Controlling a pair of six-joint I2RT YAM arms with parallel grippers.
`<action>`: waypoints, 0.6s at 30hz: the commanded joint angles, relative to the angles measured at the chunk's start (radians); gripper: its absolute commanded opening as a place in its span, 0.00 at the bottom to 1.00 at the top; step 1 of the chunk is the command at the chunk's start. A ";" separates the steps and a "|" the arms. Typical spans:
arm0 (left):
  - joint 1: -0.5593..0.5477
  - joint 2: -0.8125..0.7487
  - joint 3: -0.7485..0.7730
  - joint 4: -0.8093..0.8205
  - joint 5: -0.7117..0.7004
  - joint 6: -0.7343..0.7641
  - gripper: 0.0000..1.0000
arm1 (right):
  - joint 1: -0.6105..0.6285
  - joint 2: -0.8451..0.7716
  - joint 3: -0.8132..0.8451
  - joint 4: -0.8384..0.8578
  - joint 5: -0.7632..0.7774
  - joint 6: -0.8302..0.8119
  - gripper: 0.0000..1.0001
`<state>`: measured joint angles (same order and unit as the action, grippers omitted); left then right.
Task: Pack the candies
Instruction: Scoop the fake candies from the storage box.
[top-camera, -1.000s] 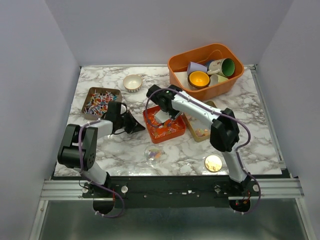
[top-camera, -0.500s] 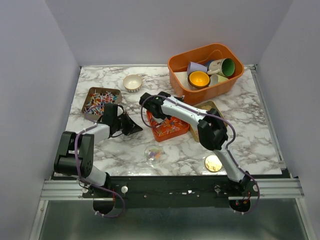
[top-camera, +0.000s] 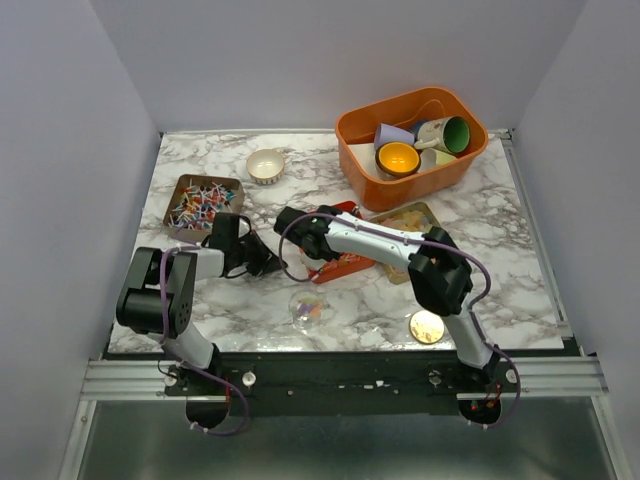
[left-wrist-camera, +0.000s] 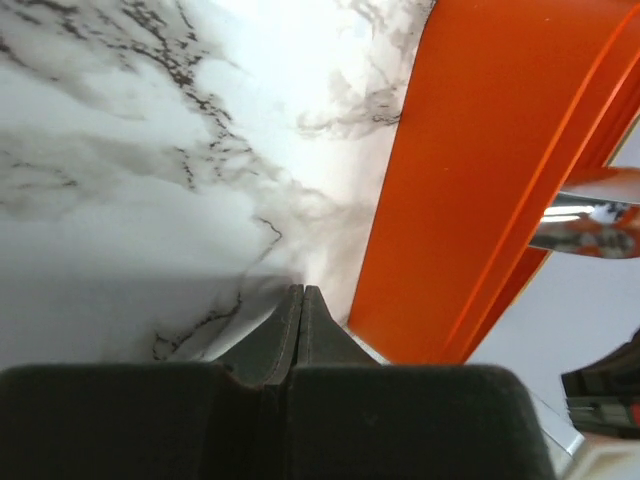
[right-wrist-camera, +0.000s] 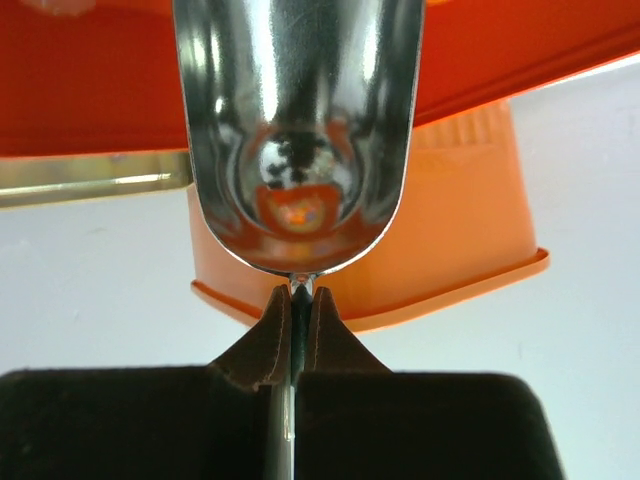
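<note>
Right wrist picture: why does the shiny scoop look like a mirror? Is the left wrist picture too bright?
Right wrist view: the silver metal scoop reflects warped orange and dark blobs. Left wrist view: glare whitens the marble table near the top; the black left hand, close up, looks soft.

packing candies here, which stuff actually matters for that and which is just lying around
For the job: wrapped candies in the brown tin; pastel gummies in the gold tin; red tray; metal scoop held in the right fingers; clear round jar and its gold lid.
Just lying about: orange bin with its cups; white bowl.
</note>
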<state>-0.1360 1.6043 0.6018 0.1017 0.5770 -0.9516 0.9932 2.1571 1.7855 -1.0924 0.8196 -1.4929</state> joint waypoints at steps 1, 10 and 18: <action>-0.024 0.058 0.027 0.044 0.038 -0.012 0.00 | 0.021 0.098 0.055 -0.012 -0.223 0.019 0.01; -0.073 0.169 0.087 0.099 0.093 -0.045 0.00 | 0.039 0.058 -0.053 0.055 -0.394 0.025 0.01; -0.086 0.218 0.162 0.090 0.121 -0.050 0.00 | 0.041 0.037 -0.095 0.068 -0.583 0.071 0.01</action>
<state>-0.2092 1.7916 0.7235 0.1829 0.6830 -0.9958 0.9989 2.1487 1.7271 -0.9962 0.5449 -1.4395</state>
